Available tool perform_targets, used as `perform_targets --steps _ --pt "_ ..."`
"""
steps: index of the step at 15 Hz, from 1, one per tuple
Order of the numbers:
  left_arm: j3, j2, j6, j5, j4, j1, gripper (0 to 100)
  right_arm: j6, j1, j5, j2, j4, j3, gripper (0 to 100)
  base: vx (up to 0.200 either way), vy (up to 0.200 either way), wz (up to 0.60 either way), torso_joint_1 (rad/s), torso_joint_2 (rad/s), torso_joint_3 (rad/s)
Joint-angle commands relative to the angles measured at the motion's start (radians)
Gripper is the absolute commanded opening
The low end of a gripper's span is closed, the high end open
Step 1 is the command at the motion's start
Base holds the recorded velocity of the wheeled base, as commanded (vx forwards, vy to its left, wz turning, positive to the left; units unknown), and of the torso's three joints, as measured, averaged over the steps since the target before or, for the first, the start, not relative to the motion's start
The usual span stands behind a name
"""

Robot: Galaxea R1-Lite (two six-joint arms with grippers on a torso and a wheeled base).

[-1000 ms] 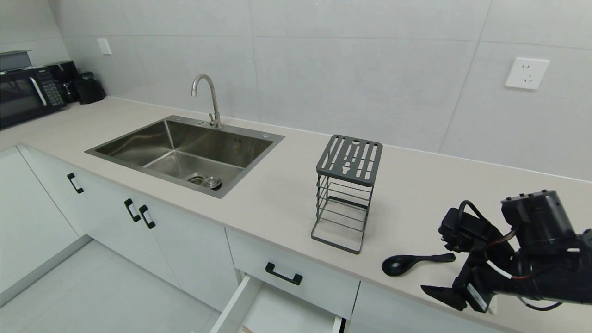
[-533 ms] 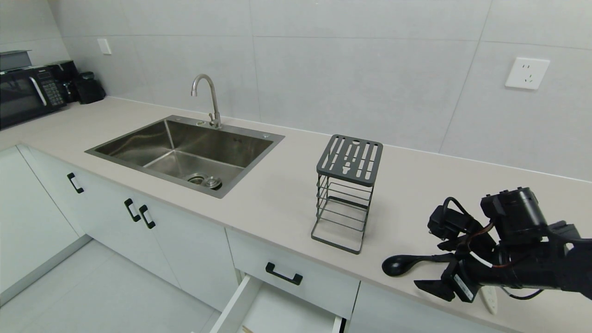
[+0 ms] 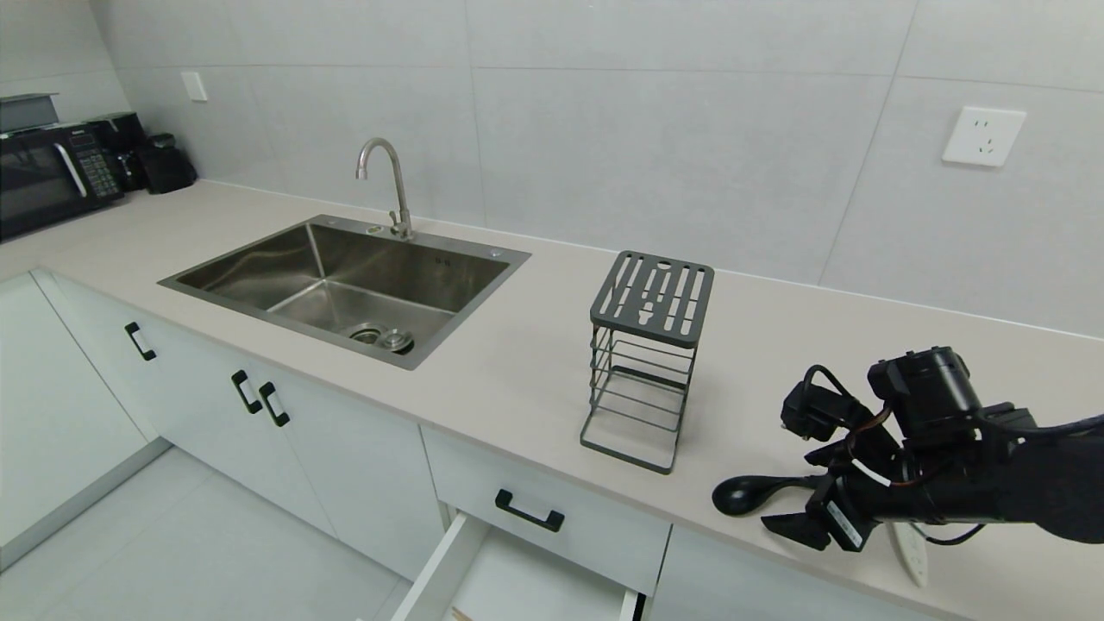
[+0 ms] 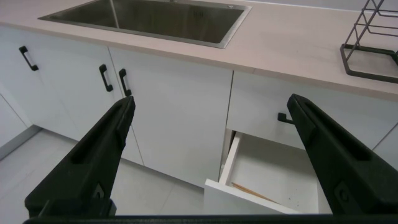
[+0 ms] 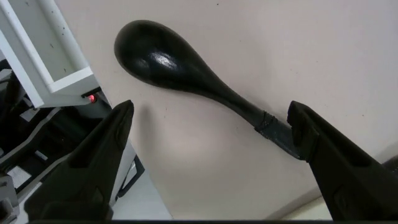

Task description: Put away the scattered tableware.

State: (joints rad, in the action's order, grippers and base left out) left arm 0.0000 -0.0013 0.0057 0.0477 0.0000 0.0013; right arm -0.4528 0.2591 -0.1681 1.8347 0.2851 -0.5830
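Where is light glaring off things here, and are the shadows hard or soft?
Head view: the steel sink carries pale reflected patches on its walls, and the rack casts hardly any shadow on the counter, so the light looks soft. Right wrist view: the black spoon has a small bright glint on its bowl.

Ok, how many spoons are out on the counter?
1: a black spoon lies near the counter's front edge, below the open right gripper. A white item beneath that arm is too hidden to identify.
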Motion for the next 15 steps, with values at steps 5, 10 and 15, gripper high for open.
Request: perform_targets --steps 5,10,15 --pt "0.0 0.001 0.0 0.0 0.0 0.0 100 0.065 0.003 -0.001 0.067 0.034 -0.024 100 0.0 0.0 0.0 0.0 0.0 0.0" --pt "0.0 0.001 0.0 0.0 0.0 0.0 100 0.14 0.003 0.007 0.086 0.062 -0.017 100 0.0 0.0 0.0 0.0 0.0 0.0" --pt "0.0 0.001 0.0 0.0 0.0 0.0 100 0.138 0.003 0.009 0.094 0.066 -0.011 0 0.0 0.0 0.0 0.0 0.0 0.0"
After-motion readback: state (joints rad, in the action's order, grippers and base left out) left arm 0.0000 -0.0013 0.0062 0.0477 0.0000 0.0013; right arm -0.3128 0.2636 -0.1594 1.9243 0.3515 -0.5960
